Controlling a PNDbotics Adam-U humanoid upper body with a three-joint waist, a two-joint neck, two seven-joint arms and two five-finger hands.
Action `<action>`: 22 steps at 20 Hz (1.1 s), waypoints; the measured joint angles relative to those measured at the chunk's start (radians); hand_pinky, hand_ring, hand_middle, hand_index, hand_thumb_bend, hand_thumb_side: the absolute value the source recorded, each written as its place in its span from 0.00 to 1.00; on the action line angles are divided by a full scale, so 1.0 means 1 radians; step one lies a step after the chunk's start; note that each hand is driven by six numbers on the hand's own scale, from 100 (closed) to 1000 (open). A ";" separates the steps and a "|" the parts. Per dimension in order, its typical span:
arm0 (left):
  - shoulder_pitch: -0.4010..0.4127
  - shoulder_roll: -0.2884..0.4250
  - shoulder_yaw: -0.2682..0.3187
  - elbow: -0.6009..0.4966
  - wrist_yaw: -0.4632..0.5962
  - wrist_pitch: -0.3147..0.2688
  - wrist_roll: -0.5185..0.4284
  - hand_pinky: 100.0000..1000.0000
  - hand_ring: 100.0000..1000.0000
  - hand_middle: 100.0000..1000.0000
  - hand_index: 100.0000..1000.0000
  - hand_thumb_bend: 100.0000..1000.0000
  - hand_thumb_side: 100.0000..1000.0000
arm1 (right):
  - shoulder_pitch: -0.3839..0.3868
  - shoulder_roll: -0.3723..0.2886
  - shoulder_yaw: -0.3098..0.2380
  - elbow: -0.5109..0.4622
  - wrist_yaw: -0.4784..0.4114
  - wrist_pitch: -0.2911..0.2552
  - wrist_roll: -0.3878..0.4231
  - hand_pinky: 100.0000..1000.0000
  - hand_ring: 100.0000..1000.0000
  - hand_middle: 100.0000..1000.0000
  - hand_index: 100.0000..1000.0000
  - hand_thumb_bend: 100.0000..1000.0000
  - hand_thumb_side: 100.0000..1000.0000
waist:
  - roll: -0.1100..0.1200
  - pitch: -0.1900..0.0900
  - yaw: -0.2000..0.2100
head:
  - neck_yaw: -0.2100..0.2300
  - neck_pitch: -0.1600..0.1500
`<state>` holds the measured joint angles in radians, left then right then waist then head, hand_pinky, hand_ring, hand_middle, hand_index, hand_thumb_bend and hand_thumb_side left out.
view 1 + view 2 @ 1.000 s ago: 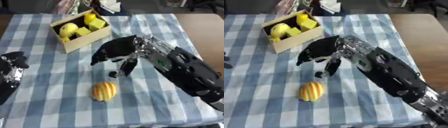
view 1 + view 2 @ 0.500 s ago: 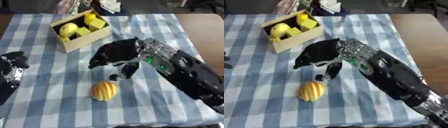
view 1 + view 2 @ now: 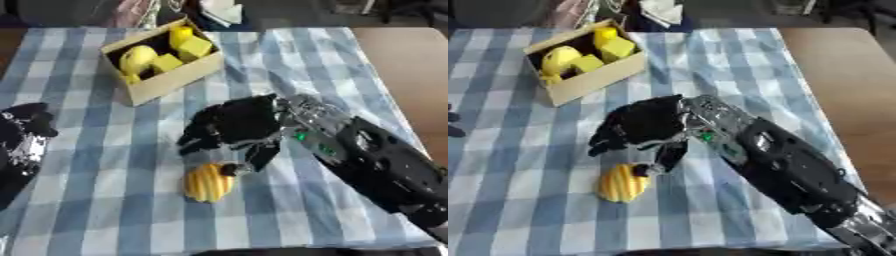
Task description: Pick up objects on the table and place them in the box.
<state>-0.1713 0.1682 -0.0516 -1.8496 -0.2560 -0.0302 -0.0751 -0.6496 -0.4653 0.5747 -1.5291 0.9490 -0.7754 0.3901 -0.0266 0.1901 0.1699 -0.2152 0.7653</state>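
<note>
A yellow ribbed fruit-like object [image 3: 208, 182] lies on the blue checked tablecloth. My right hand [image 3: 232, 127] hovers just above and behind it, fingers spread and pointing down-left, thumb tip close to the object's top right. Nothing is held in it. The open wooden box [image 3: 162, 61] stands at the back left and holds several yellow objects [image 3: 156, 53]. My left hand [image 3: 24, 141] hovers at the left edge, fingers relaxed.
The bare brown table [image 3: 409, 75] shows to the right of the cloth. White paper-like items [image 3: 220, 10] lie beyond the table's far edge behind the box. Open cloth [image 3: 105, 200] lies to the left of the yellow object.
My right hand has come down and towards the yellow object, its thumb now near the object's top. The object, the box and the left hand stay put.
</note>
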 measured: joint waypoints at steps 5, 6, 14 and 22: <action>-0.007 0.000 0.000 0.000 0.000 -0.002 -0.006 0.68 0.51 0.56 0.74 0.15 0.63 | 0.009 0.015 0.010 0.067 -0.011 -0.042 -0.042 0.92 0.91 0.89 0.96 0.11 0.25 | 0.000 0.000 0.009 | -0.010 0.000; -0.007 0.000 -0.001 0.000 0.000 -0.001 -0.007 0.68 0.51 0.56 0.74 0.15 0.63 | 0.009 0.019 0.012 0.081 -0.017 -0.047 -0.047 0.92 0.90 0.89 0.96 0.12 0.26 | 0.000 0.001 0.011 | -0.013 0.000; -0.014 0.000 -0.006 -0.001 0.001 -0.003 -0.010 0.68 0.51 0.56 0.74 0.15 0.63 | 0.018 0.038 0.018 0.163 -0.087 -0.063 -0.063 0.91 0.88 0.86 0.92 0.21 0.25 | 0.000 0.001 0.020 | -0.025 0.000; -0.014 0.000 -0.006 -0.002 0.001 -0.003 -0.010 0.68 0.51 0.56 0.74 0.15 0.63 | 0.026 0.046 0.005 0.202 -0.168 -0.064 -0.064 0.84 0.79 0.76 0.65 0.14 0.00 | 0.000 0.001 0.020 | -0.025 0.000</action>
<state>-0.1855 0.1682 -0.0578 -1.8511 -0.2546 -0.0330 -0.0856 -0.6241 -0.4195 0.5796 -1.3274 0.7808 -0.8393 0.3262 -0.0265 0.1912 0.1896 -0.2404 0.7653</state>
